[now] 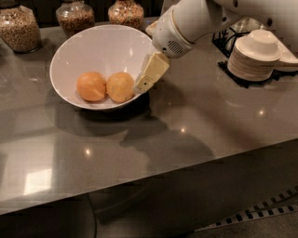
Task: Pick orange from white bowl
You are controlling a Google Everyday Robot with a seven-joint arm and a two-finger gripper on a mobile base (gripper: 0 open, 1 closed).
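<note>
The white bowl (98,44) stands at the back left of the grey counter. Two round fruits lie side by side in it. The right one is the duller, yellowish orange (119,86). The left one is a brighter, deeper-orange fruit (91,86). My gripper (143,84) reaches down from the white arm at the upper right. It hangs at the bowl's right rim, with its tip just right of the orange, close to it or touching it. It holds nothing that I can see.
Three glass jars of grains (18,28) (74,16) (125,11) stand behind the bowl. A stack of small pale plates (253,58) sits on a black rack at the right. The counter's front edge (186,165) runs across the lower frame.
</note>
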